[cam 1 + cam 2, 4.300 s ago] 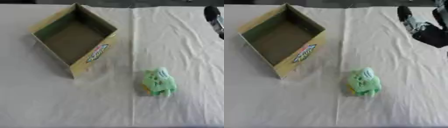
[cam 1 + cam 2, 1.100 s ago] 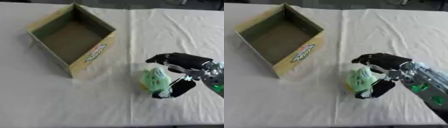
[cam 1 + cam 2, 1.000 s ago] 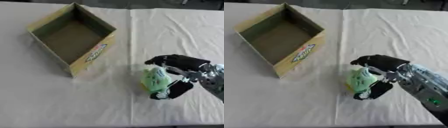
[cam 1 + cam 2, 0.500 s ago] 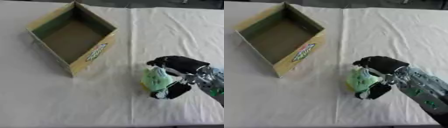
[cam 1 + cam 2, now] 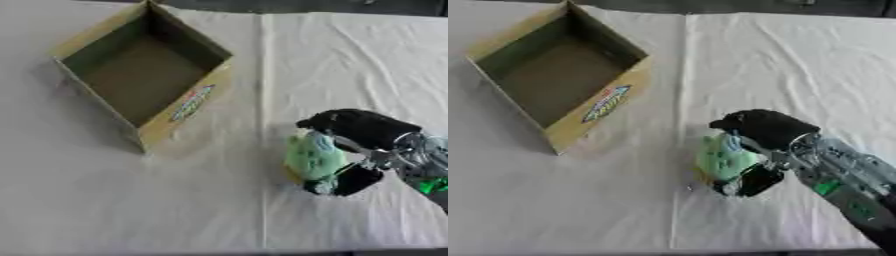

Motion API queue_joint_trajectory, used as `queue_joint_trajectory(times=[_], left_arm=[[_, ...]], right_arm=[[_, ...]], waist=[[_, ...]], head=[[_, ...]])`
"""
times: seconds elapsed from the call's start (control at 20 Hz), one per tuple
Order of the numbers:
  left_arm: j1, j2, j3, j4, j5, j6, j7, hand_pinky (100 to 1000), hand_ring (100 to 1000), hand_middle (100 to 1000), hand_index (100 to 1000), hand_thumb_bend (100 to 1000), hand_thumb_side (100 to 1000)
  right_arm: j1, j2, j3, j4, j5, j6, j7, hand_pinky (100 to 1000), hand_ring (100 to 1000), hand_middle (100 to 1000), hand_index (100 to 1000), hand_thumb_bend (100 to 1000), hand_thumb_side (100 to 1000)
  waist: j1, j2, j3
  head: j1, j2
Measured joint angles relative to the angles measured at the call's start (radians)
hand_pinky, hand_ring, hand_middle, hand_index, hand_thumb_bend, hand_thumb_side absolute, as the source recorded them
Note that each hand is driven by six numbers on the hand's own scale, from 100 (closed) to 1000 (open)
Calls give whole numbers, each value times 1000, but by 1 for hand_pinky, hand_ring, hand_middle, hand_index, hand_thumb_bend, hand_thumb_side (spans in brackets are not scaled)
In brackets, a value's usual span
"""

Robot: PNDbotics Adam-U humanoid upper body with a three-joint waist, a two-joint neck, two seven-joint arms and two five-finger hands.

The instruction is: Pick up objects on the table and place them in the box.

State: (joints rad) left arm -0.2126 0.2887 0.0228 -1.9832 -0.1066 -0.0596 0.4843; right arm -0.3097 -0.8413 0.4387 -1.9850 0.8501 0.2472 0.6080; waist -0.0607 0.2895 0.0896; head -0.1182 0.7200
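Presently the right hand (image 5: 354, 131) is reaching in from 4 o'clock and curling round the green toy (image 5: 313, 157), fingers arching over its top and thumb hooking under its near end, evidently to trap it for lifting. The toy is lying on the cloth (image 5: 350, 60), well apart from the box (image 5: 188, 105), which is sitting open and empty at 10 o'clock, awaiting it. The left hand is showing nowhere.
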Motion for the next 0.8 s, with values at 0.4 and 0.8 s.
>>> queue_joint_trajectory(times=[0.4,0.8], left_arm=[[0,-6,0,0,0,0,0,352,562,726,849,100,758],[0,-8,0,0,1,2,1,353,563,726,849,100,758]], right_arm=[[-6,0,0,0,-29,32,-17,900,886,615,829,377,519],[-24,0,4,0,-74,41,-41,876,842,591,787,259,356]], waist=[[-2,1,2],[0,5,4]], head=[[0,0],[-8,0]])
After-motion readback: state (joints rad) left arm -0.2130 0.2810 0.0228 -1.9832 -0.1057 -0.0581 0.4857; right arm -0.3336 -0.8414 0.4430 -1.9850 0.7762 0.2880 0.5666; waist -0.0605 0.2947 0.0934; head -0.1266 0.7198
